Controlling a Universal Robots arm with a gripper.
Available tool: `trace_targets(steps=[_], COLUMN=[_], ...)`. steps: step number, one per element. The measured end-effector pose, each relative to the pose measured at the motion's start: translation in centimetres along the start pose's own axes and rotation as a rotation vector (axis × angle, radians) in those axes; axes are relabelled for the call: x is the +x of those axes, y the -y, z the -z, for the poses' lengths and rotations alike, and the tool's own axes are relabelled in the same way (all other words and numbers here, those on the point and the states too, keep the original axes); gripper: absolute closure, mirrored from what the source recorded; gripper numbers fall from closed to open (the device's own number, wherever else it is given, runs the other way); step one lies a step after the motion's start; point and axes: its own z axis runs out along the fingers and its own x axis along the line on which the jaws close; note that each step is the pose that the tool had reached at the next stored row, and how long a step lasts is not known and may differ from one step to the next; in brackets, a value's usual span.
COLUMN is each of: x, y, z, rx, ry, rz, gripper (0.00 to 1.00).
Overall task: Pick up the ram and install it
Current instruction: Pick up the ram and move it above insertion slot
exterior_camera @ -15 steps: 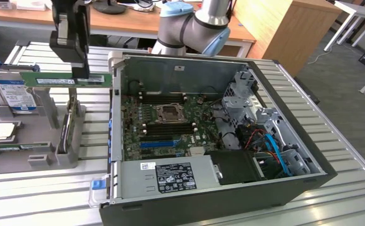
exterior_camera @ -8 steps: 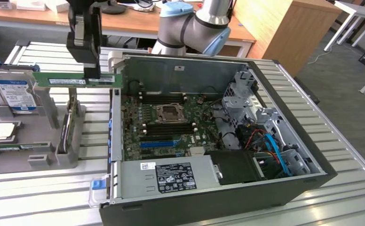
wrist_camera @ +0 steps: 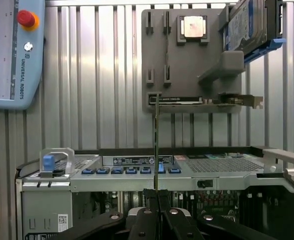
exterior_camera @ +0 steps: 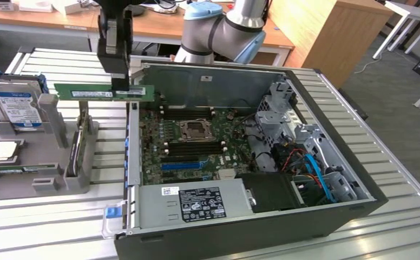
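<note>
Currently the ram (exterior_camera: 87,93) is pinched in the gripper (exterior_camera: 121,86), with the jaws pressed onto the board off-centre, toward its case-side end. It is held level in the air at about 10 o'clock in the exterior view, between the grey parts fixture (exterior_camera: 58,179) and the open PC case (exterior_camera: 340,146). From the CPU socket (exterior_camera: 194,130) it is placed at 10 o'clock.

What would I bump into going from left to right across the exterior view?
First the hard drive → ram → processor socket → blue cables.
</note>
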Motion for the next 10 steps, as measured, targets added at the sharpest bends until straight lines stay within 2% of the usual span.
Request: trace_targets(steps=[10], x=[-0.1], y=[2.33], z=[0.0], rx=[0.0], ry=[0.0], rz=[0.0], gripper=[0.88])
